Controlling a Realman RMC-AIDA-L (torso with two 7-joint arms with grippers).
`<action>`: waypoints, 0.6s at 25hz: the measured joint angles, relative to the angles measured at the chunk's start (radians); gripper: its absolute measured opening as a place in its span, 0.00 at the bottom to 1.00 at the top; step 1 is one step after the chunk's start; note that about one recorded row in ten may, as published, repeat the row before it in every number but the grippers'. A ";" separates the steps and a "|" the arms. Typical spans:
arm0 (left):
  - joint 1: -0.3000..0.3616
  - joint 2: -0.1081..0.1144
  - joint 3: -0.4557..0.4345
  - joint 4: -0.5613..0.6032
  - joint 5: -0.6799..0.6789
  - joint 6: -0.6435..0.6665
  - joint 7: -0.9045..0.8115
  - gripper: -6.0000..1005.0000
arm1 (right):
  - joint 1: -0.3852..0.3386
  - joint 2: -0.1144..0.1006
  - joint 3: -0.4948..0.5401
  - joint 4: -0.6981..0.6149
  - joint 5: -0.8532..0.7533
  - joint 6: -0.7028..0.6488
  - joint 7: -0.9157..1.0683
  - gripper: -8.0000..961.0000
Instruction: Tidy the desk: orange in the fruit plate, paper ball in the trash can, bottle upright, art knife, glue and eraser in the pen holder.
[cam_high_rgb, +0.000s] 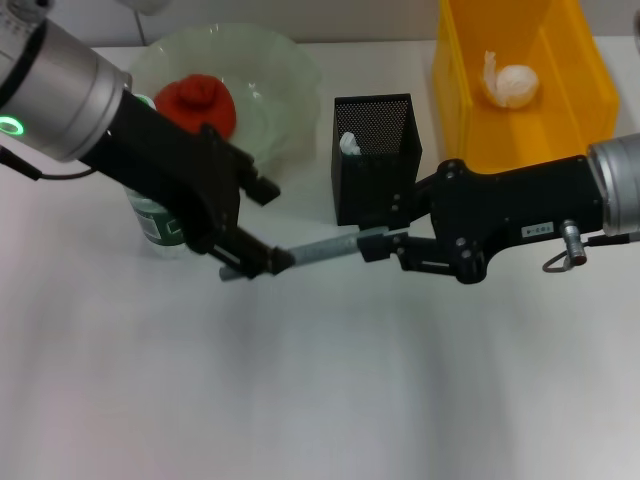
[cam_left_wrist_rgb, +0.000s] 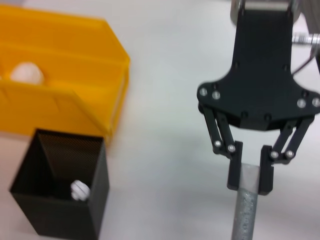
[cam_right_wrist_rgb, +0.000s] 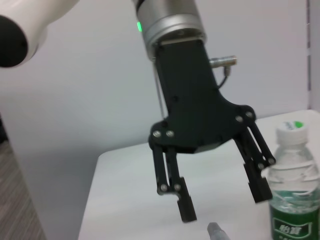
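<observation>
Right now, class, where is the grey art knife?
In the head view the art knife hangs above the table, in front of the pen holder, spanning between the left gripper and the right gripper.

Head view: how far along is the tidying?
Done: orange in the fruit plate, paper ball in the trash can, bottle upright. In hand: right gripper shut on the art knife, left gripper open at its other end. Left: knife into the pen holder, beside a white-capped item; eraser unseen.

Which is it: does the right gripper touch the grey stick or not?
Touching. The left wrist view shows the right gripper with its fingers clamped on both sides of the grey stick, at its end.
</observation>
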 joint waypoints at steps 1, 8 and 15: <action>0.005 0.000 -0.014 0.000 -0.009 -0.004 0.006 0.76 | -0.009 -0.001 0.000 -0.001 0.010 0.004 0.000 0.19; 0.135 0.002 -0.254 -0.141 -0.377 -0.068 0.194 0.76 | -0.070 -0.004 0.057 -0.035 0.066 0.005 -0.006 0.19; 0.237 0.010 -0.368 -0.462 -0.752 -0.019 0.437 0.76 | -0.094 -0.004 0.088 -0.182 0.082 0.001 0.114 0.19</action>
